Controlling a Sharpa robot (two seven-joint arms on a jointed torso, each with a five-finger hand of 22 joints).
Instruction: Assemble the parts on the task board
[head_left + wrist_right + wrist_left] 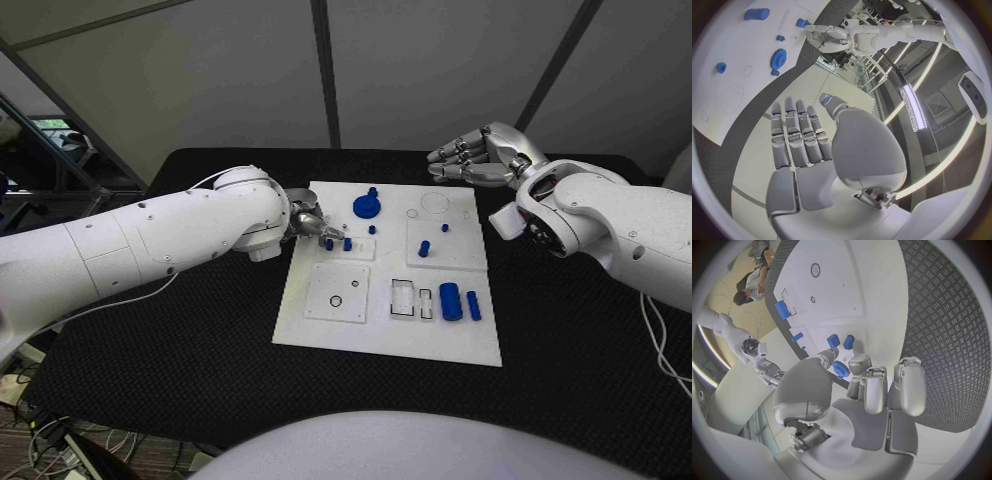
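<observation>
- Lying in the middle of the black table (173, 330), the white task board (389, 335) carries blue parts across its surface.
- Left hand (306, 222) sits over the board's left edge, just beside two short blue pegs (338, 243); fingers curled in toward them. Left wrist view shows the fingertips (859, 362) close to a small blue piece (839, 370), but cannot tell if it is pinched or only touched.
- Blue gear (366, 207) stands near the board's far edge, just right of the left hand, apart from it.
- Right hand (476, 155) hovers above the table past the board's far right corner, well apart from every part; fingers straight and side by side, thumb apart, nothing held.
- Large blue cylinder (450, 301) and a thinner blue bar (473, 305) lie side by side on the board's near right part, away from both hands.
- Small blue peg (426, 248) stands mid-board, between the hands, touched by neither.
</observation>
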